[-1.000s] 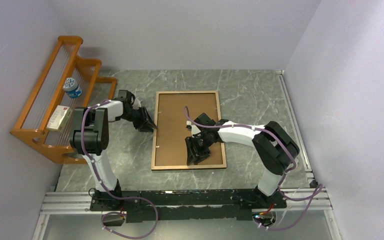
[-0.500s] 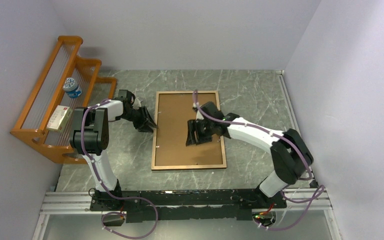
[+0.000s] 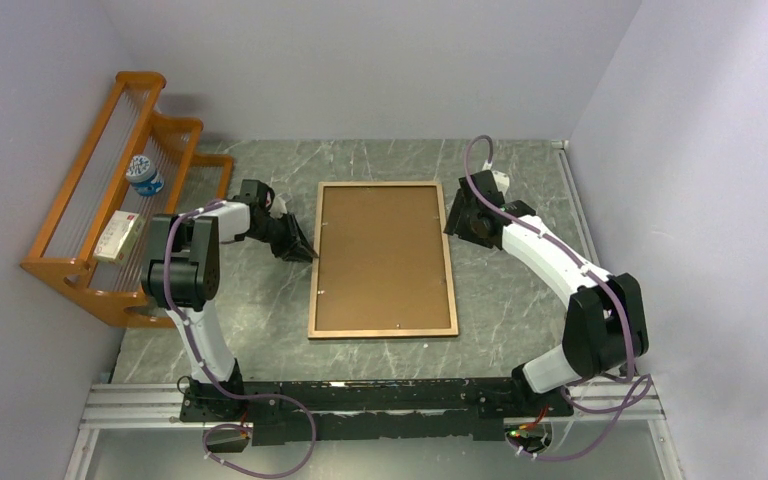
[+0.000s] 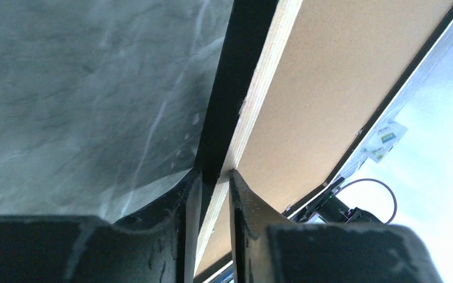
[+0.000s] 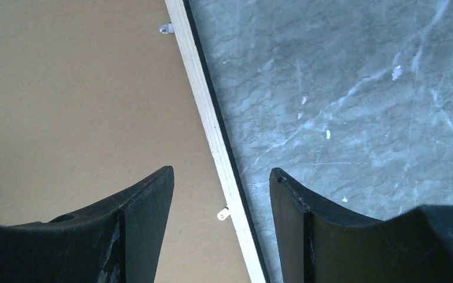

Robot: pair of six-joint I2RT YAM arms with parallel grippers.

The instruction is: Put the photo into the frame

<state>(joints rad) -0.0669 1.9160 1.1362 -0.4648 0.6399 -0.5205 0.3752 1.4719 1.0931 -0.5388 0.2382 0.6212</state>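
No legible text, labels too small

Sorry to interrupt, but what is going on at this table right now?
Two robot arms are working on the frame, which lies face down on the table with a brown backing board in it. The left gripper has its jaws pinched on the frame's left rail. The right gripper hovers over the right rail near the far corner, jaws open, holding nothing. The photo is not in sight.

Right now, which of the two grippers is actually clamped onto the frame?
The left gripper: its fingers pinch the left rail of the frame. The right gripper only hovers open above the right rail, fingers spread either side without touching it.
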